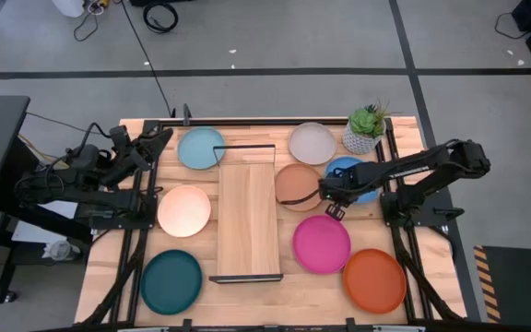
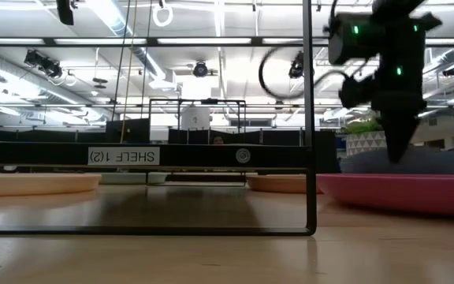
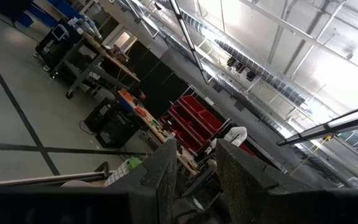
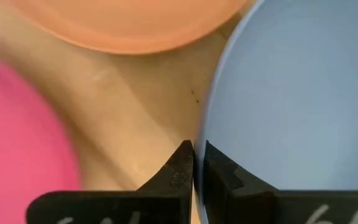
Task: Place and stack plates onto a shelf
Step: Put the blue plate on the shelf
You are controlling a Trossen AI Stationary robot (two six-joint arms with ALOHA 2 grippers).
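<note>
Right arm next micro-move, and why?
Probably carry the blue plate left over the tan plate and set it down there: the right gripper has its jaws nearly closed on the plate's rim, beside the tan plate, and the shelf holds no plates yet.

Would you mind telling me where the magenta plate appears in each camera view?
High view: magenta plate, right of the shelf, below the tan plate.
Low view: at the right edge, under the right gripper.
Left wrist view: not in it.
Right wrist view: along the left edge.
Shared landmark: the right gripper, at the blue plate's rim beside it.
</note>
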